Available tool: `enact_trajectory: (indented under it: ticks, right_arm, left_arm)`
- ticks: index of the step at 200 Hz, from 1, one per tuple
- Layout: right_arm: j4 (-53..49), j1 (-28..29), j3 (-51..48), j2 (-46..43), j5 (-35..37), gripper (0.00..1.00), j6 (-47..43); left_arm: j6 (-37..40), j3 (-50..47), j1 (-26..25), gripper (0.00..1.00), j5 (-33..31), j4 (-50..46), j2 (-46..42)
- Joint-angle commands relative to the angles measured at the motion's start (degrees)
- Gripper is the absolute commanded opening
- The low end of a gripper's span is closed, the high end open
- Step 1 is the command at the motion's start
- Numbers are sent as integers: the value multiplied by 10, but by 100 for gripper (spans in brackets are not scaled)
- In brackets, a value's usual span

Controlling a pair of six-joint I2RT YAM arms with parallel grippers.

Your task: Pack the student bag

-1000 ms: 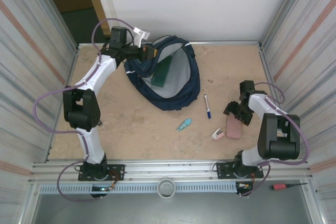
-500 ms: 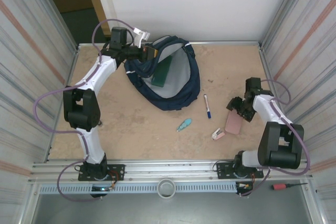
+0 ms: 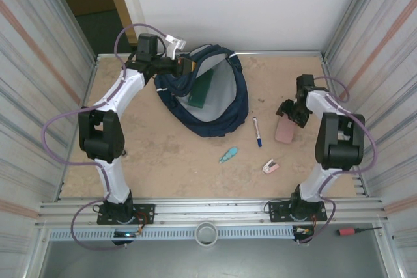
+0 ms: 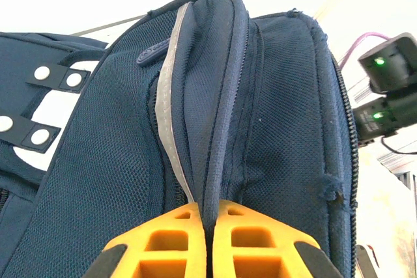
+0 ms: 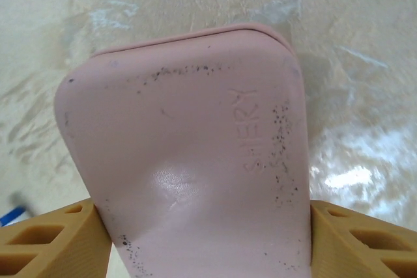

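Observation:
The student bag [image 3: 238, 99], navy with a pale lining, lies open at the back of the table with a dark green flat item [image 3: 203, 89] inside. My left gripper [image 3: 185, 66] is shut on the bag's rim at its far left side. In the left wrist view the orange fingers [image 4: 179, 242] pinch a fold of the bag's navy fabric [image 4: 273, 96]. My right gripper [image 3: 290, 112] is shut on a pink soft case [image 3: 285, 131], right of the bag. In the right wrist view the pink case [image 5: 189, 161] spans the gap between both fingers [image 5: 49, 242], above the table.
A blue pen [image 3: 257, 132], a teal item [image 3: 227, 155] and a small pink-and-white item [image 3: 270, 166] lie on the table in front of the bag. Corrugated walls close in left and right. A red-handled screwdriver [image 3: 355, 230] lies beyond the front rail.
My right gripper has carried the pink case away from the front right area toward the back. The left gripper and the bag have not moved.

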Motion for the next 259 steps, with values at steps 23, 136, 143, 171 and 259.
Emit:
enact_trajectory:
  ticks: [23,136,143,171,259]
  right_arm:
    - [-35,23,35,36,37,88,-34]
    - [-80,44,33,64,69,75,-82]
    - [-84,44,35,64,67,73,-82]
    - [-75,54,23,6,44,65,-71]
    - [55,239,118,-47,-232,62,82]
  left_arm:
    - [9,3,2,0,22,44,-24]
    - [11,-6,2,1,23,48,-27]
    - [11,-6,3,0,23,48,-27]
    - [10,-8,2,0,23,46,-28]
    - [-13,4,3,0,27,61,-26]
